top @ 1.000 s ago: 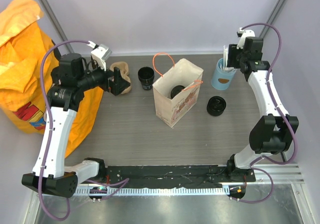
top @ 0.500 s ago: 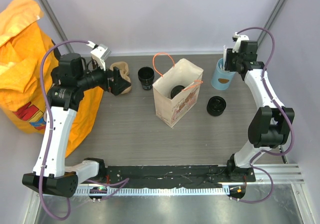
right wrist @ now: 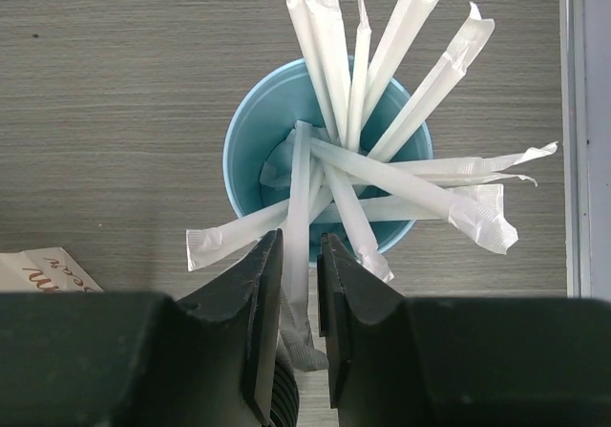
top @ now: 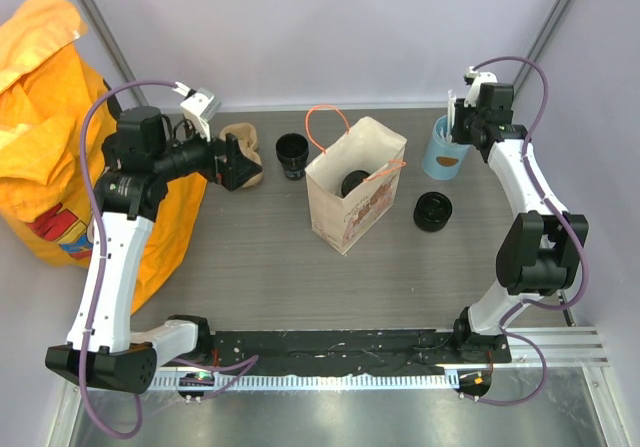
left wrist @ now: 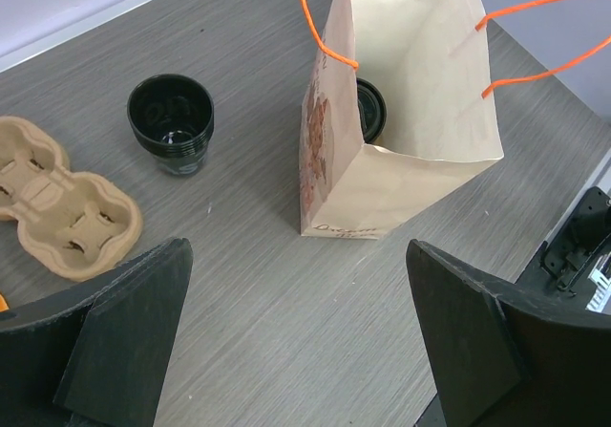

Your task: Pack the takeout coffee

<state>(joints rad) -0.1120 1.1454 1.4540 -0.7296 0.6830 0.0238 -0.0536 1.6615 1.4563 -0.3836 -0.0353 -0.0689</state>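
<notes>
right arm (top: 522, 172) stretched over the blue cup (right wrist: 246, 164), right gripper (right wrist: 299, 243) narrowed around one straw (right wrist: 298, 193), hold unclear; left gripper (left wrist: 296, 255) spread wide.

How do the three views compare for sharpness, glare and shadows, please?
Top external: soft, even light; glare only on the metal strip at the near edge; the paper bag casts a faint shadow. Left wrist: tabletop grain sharp, the left fingers dark and featureless. Right wrist: straws and blue cup crisp, the cup's shadow soft, the right fingers slightly blurred.
</notes>
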